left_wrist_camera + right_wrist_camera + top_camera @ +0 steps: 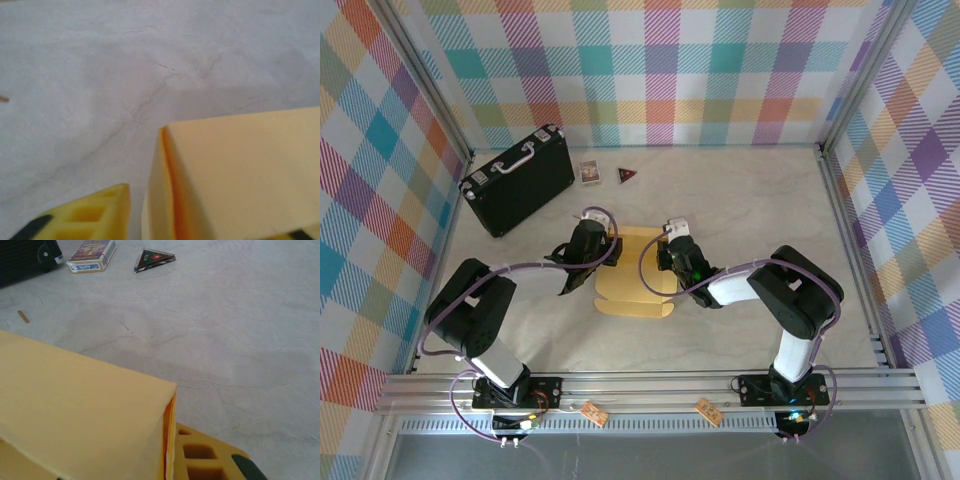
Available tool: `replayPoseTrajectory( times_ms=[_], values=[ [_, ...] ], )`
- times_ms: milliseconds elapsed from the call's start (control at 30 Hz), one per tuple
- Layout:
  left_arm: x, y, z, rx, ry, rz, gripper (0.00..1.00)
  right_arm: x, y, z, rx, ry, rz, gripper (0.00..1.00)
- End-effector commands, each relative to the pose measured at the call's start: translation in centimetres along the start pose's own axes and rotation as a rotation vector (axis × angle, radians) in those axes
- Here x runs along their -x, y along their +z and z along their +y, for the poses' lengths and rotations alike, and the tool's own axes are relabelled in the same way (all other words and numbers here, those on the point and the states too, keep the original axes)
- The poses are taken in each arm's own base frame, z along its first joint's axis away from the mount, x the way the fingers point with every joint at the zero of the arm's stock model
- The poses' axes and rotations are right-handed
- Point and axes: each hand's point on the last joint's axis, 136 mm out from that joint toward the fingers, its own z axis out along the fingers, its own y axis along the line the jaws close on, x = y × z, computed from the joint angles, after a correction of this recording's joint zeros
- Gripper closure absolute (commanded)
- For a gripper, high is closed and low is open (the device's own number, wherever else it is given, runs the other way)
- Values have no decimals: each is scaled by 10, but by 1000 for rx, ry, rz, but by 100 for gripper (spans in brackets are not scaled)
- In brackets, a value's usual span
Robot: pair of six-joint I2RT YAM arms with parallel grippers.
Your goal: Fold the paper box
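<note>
Pale marble table [770,200], checked walls: the paper box [632,270] sits mid-table, partly folded. The right gripper [665,255] is clamped on its right wall. The left gripper [605,250] straddles its left edge, grip unclear. A black case [515,178] lies far left.

Left arm: base at near-left, elbow swung out left, forearm reaching in towards centre. Left gripper [603,243] is low over the surface. Its jaws stand either side of a folded edge of the paper box [632,275], and one finger [100,212] sits a sliver off the cardboard. I can't tell if it grips.

Right arm: mirrored, elbow out right, forearm angled in and forward. Right gripper [670,250] is pinched tight on the box's right wall, finger [210,455] flat against it.
</note>
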Motion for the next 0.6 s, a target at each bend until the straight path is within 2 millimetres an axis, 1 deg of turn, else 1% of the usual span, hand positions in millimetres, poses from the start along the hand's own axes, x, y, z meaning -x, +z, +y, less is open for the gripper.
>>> replayPoseTrajectory(
  times_ms=[0,67,100,367,500,567],
  values=[
    [16,7,-2,0,11,-43,81,5,0,4,20,11,-5,100],
    [15,9,1,19,13,-35,95,4,0,4,22,11,-2,100],
    [14,10,1,26,19,-33,100,5,1,5,25,12,-3,100],
    [15,14,8,88,26,-54,100,5,0,7,39,11,1,100],
    [7,15,6,80,29,-27,100,5,0,8,45,12,-1,100],
    [3,16,5,71,24,-12,82,4,1,8,45,12,2,100]
  ],
)
